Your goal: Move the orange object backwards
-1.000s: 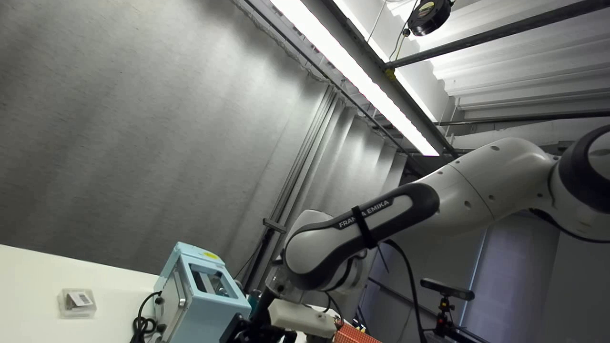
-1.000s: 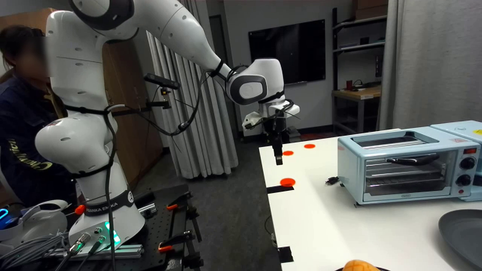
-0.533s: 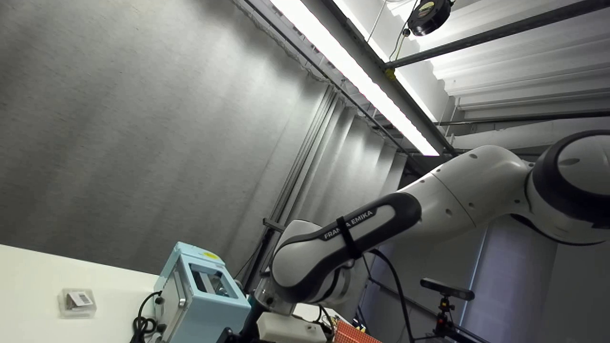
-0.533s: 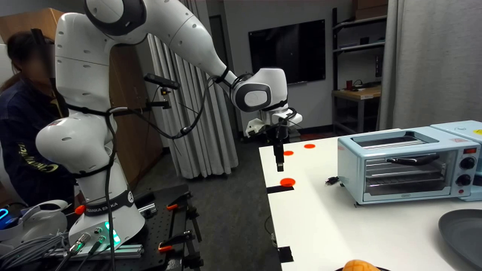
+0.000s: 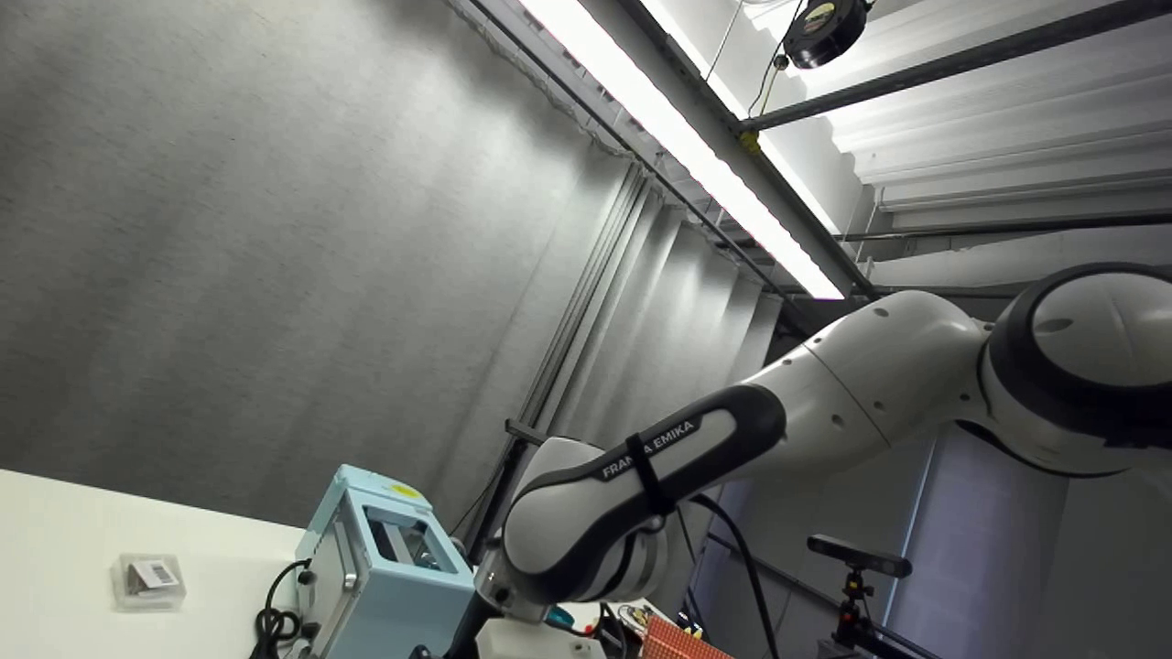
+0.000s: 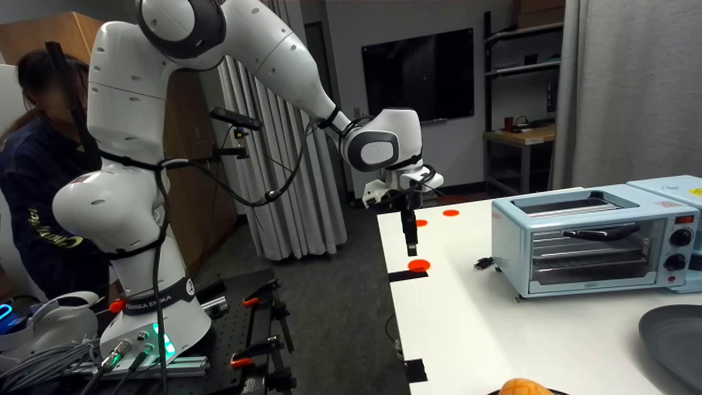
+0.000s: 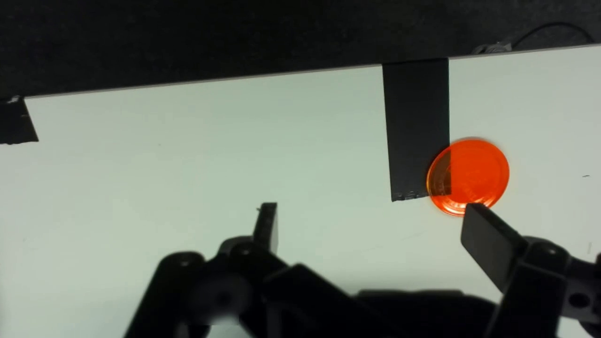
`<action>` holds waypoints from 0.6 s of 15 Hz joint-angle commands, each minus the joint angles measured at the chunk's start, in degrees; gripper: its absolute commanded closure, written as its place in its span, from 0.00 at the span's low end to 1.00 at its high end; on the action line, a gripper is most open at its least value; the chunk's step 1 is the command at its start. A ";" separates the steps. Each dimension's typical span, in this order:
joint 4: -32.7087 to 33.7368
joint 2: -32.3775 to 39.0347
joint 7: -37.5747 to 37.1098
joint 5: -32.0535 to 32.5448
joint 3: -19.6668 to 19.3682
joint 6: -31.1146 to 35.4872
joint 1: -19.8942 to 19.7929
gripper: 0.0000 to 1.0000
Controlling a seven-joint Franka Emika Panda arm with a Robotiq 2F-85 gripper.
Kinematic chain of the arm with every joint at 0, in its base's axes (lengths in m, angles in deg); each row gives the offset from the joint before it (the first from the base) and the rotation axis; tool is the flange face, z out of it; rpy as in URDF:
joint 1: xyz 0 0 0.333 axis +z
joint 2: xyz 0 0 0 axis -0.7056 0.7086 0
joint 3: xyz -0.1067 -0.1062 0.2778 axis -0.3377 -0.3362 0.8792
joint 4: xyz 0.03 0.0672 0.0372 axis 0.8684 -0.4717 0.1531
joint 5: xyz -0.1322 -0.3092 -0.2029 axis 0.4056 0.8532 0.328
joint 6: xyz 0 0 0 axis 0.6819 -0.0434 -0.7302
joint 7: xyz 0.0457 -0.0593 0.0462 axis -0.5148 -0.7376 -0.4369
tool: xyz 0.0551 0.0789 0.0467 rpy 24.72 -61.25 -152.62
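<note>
An orange see-through disc (image 6: 419, 265) lies flat on the white table (image 6: 466, 329), near its edge, partly over a strip of black tape. The same disc shows in the wrist view (image 7: 474, 173). Two more orange discs, a middle one (image 6: 421, 223) and a far one (image 6: 451, 213), lie farther along the table. My gripper (image 6: 412, 252) points down above the table, close to the nearest disc. In the wrist view my gripper (image 7: 372, 206) is open and empty. Its right fingertip overlaps the disc's lower edge in the picture; I see no hold on it.
A pale blue toaster oven (image 6: 592, 241) stands on the table, with a black plug (image 6: 483, 263) beside it. A dark grey plate (image 6: 677, 343) and an orange-brown item (image 6: 524, 387) are nearer the camera. A clear box (image 5: 148, 582) lies on the table in an exterior view.
The arm has reached lower and my gripper has come down and nearer to the closest orange disc. The discs have not moved.
</note>
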 commanded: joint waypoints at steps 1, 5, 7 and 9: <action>0.10 0.06 0.56 -0.89 -1.21 -0.18 1.36 0.00; 0.11 0.05 0.53 -1.01 -1.15 -0.18 1.64 0.00; 1.05 0.84 0.53 -0.33 -1.54 -1.11 1.72 0.00; 1.80 2.34 -0.01 0.40 -2.24 -1.17 1.93 0.00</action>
